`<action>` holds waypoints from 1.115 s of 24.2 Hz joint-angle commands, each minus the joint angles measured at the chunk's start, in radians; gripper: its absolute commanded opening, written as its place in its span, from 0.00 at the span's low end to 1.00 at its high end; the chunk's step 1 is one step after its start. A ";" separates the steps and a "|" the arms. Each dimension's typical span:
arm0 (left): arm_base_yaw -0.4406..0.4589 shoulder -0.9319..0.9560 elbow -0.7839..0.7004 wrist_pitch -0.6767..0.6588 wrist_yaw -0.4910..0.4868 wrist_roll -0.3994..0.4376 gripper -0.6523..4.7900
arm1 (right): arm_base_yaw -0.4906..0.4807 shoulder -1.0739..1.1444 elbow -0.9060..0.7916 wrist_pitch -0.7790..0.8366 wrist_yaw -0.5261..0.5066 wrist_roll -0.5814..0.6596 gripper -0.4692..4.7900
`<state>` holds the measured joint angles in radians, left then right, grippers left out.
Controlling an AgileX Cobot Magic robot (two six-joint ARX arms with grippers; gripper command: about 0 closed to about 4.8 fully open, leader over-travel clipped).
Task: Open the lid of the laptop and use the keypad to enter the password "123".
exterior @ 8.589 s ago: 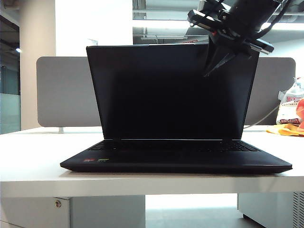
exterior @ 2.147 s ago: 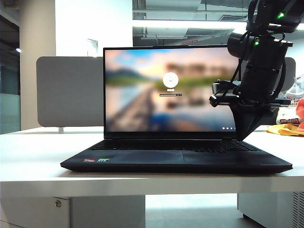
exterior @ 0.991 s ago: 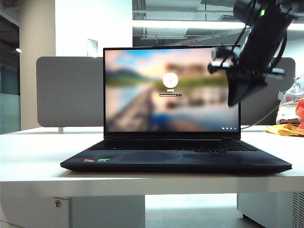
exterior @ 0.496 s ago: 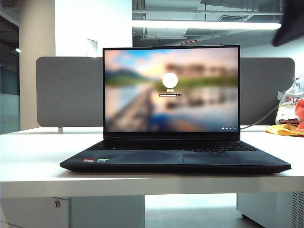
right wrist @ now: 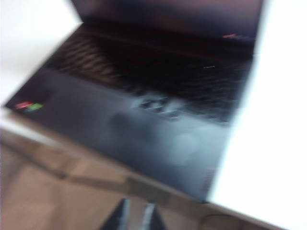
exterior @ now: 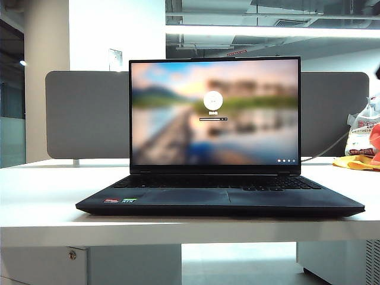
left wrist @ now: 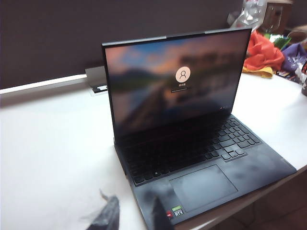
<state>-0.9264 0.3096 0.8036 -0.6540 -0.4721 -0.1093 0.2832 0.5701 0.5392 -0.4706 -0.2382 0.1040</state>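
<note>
The slim matte-black laptop (exterior: 219, 199) sits on the smooth white table (exterior: 35, 202), its thin lid (exterior: 214, 113) upright. The left tool (left wrist: 132, 215) is slightly open beside its front corner. The right tool (right wrist: 136, 215) hangs blurred off the table's edge, fingers a narrow slit apart, holding nothing.

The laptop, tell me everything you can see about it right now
The laptop is slim, black and matte, sitting flat and square on the white table. Its lid stands upright and open, the screen lit with a blurred landscape login page. A wide touchpad sits below the black keyboard, the keypad at one end. Small red and green stickers mark a front corner. Nothing touches it; neither gripper is on it.
</note>
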 commanded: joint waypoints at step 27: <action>1.008 -0.080 -0.532 0.592 0.508 -0.023 0.28 | 0.000 -0.001 0.003 0.046 -0.112 0.000 0.21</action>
<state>0.0792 0.2615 0.3077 -0.1417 0.0277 -0.1013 0.2832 0.5713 0.5392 -0.4389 -0.3515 0.1043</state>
